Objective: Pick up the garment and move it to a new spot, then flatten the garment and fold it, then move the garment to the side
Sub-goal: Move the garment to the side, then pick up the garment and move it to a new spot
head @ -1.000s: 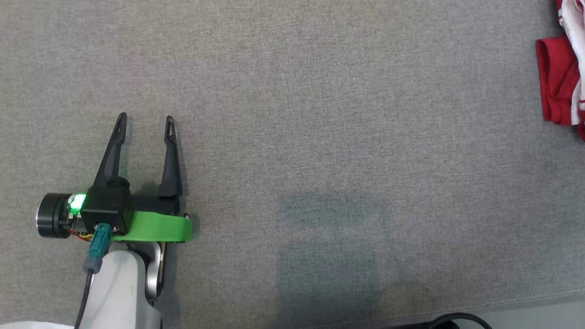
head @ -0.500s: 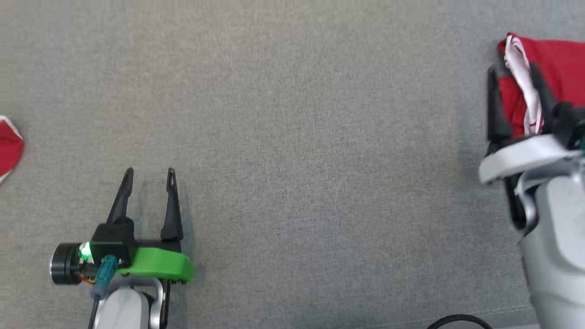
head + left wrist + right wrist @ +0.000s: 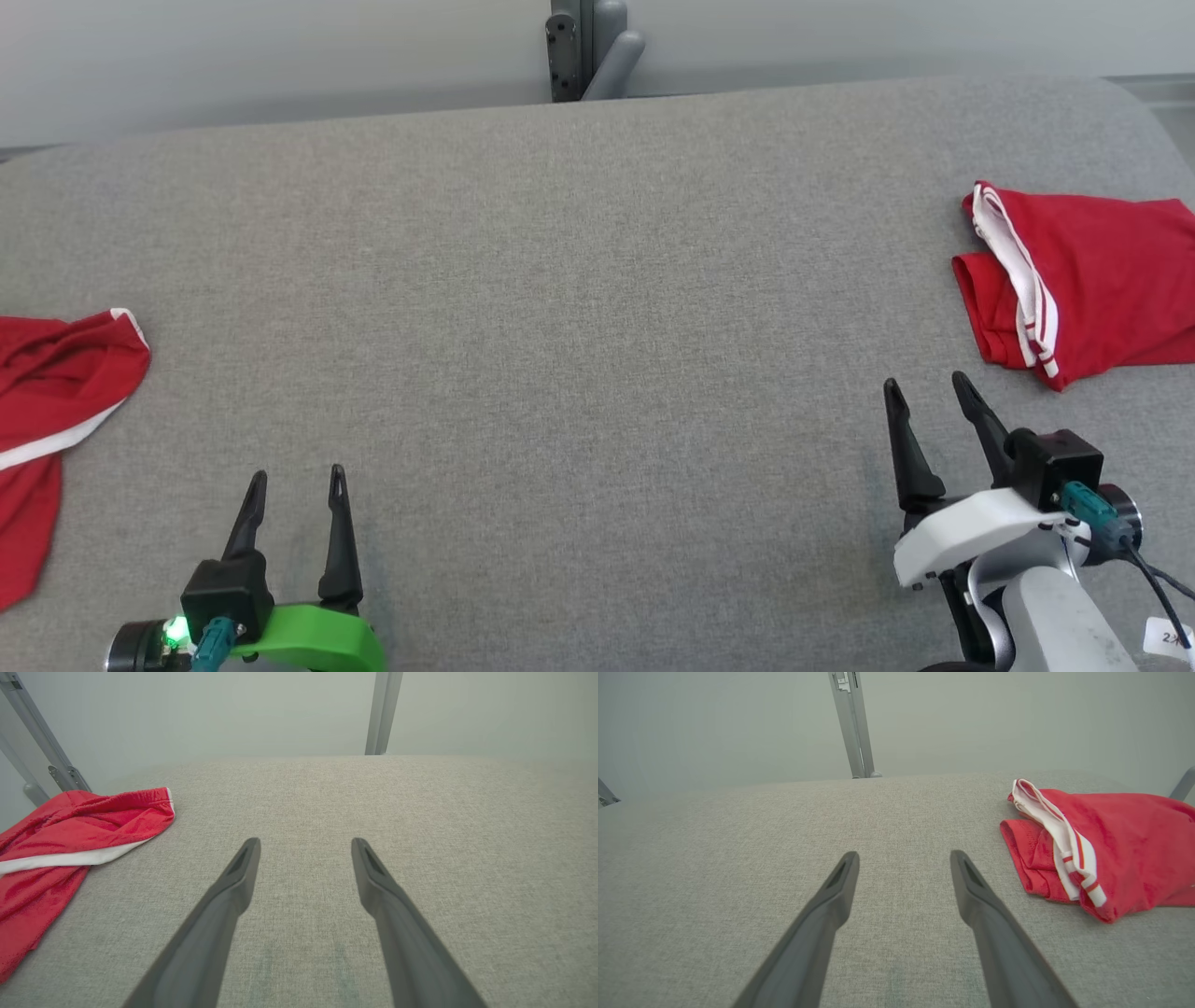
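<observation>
In the head view, whose camera has lifted, the right end effector (image 3: pixel 924 380) gapes empty, now clear of the folded red garment (image 3: pixel 1092 280) at the tabletop's (image 3: pixel 579 327) right side; in the left wrist view the left end effector (image 3: pixel 304 841) is likewise wide and empty; in the right wrist view the garment lies right of the fingers (image 3: pixel 978 900).

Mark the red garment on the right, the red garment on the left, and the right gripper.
red garment on the right (image 3: pixel 1102 280), head view, plain red middle.
red garment on the left (image 3: pixel 56 373), head view, red cloth above the white stripe.
right gripper (image 3: pixel 925 380), head view, midway between its fingertips.
</observation>
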Available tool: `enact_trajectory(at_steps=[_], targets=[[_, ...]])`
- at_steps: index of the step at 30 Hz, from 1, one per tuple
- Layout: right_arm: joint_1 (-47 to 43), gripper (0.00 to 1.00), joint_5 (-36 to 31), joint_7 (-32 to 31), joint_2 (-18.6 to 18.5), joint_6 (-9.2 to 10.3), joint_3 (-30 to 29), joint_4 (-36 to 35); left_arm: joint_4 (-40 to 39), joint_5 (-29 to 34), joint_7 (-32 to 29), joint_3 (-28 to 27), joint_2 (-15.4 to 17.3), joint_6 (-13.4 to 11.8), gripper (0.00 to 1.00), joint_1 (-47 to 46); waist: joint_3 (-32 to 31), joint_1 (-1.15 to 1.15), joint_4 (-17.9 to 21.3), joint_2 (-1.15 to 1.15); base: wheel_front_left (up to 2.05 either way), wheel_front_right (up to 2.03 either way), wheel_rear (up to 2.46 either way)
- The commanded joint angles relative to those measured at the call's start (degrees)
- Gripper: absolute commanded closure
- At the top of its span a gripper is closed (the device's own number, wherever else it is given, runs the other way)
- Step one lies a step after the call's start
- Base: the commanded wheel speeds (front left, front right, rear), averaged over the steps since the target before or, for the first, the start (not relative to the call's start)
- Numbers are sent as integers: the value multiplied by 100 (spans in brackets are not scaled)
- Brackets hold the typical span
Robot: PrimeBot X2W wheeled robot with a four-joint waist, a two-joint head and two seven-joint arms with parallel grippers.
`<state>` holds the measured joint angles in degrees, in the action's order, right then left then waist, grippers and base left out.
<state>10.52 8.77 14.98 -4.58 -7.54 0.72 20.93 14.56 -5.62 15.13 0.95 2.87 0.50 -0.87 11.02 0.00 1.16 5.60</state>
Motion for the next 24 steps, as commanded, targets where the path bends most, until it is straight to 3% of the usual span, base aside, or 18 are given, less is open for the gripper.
enact_trajectory(at_steps=[1,11,24], targets=[[-148,0,-39,11,-2,11,-8,-30,14,-33,0,-31,7,-31,0,133,-358,0,-47,-1,0,0,0],[-565,0,-28,11,123,11,4,-334,63,-60,-1,-167,8,5,0,389,-693,0,-72,-1,0,0,0],[-717,0,-14,11,163,11,23,-512,23,-117,-1,-237,8,-28,0,356,-626,0,-234,-1,0,0,0]])
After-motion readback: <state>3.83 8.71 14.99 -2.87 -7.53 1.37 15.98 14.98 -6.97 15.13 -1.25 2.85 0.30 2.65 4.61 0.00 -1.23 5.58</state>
